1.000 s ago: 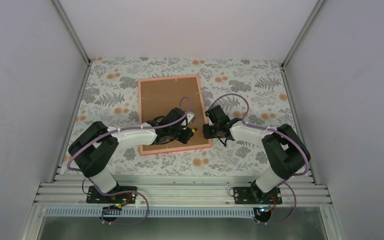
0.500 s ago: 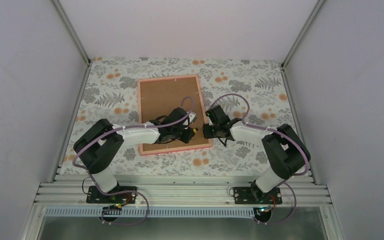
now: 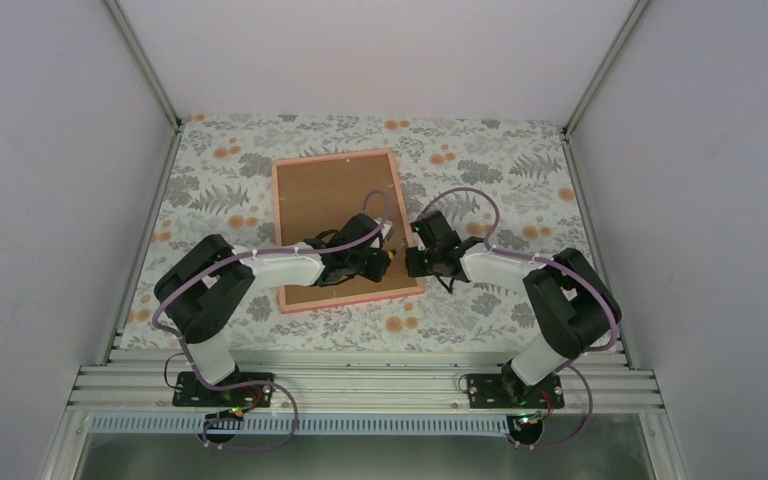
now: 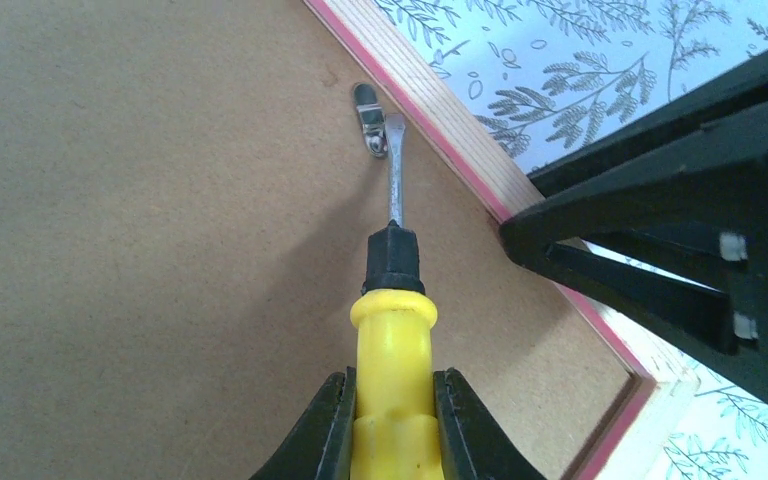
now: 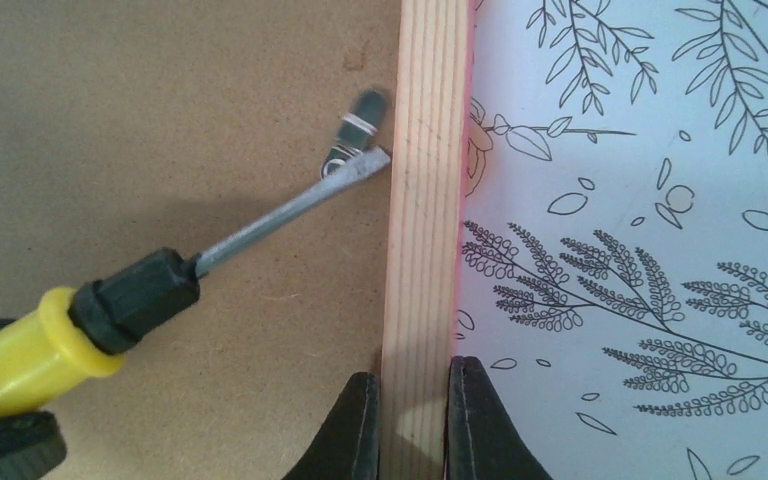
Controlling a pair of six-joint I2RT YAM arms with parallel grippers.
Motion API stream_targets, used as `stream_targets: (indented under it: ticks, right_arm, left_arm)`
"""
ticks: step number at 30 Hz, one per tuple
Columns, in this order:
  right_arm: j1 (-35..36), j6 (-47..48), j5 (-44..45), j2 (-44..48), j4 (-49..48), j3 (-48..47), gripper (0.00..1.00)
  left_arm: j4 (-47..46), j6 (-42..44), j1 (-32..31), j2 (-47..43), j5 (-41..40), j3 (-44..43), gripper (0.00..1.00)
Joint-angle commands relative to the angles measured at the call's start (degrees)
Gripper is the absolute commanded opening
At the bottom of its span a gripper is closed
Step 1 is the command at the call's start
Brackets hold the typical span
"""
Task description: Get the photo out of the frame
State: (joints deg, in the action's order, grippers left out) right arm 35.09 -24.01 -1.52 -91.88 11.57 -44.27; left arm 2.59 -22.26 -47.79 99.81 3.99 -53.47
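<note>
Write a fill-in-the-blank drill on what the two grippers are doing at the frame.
The left gripper is shut on a screwdriver with a ____ handle.
Its blade tip meets a metal clip on the ____ backing board.
The right gripper is shut on the bare ____ edge of the frame.
That frame lies face ____.
Missing words: yellow; brown; wooden; down.

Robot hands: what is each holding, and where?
Left hand grips the yellow-handled screwdriver by its handle; right hand pinches the pink-edged wooden picture frame by its side rail.
</note>
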Motion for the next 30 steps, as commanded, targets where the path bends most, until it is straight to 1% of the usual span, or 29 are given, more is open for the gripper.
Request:
stream_targets:
  ticks: [1, 6, 13, 22, 30]
  right_arm:
    - [-0.2, 1.2, -2.8, -1.3, 0.6, 1.7, 0.04]
    - [-0.2, 1.0, -3.1, -1.2, 0.5, 1.9, 0.04]
    - [-0.2, 0.8, -3.2, -1.1, 0.5, 1.7, 0.04]
    - [-0.2, 0.7, -3.5, -0.4, 0.8, 1.4, 0.04]
    - [-0.2, 0.5, -3.9, -0.5, 0.9, 1.4, 0.04]
  left_arm:
    - [0.2, -2.8, 0.2, 0.8, -3.9, -0.7, 0.03]
    - [0.6, -4.5, 0.3, 0.7, -5.4, -0.7, 0.02]
    - [0.2, -5.0, 0.2, -0.9, -3.3, 0.7, 0.02]
    - [0.5, -6.0, 0.0, -4.7, -1.3, 5.2, 0.02]
    - [0.9, -5.9, -0.3, -7.3, -1.6, 6.9, 0.02]
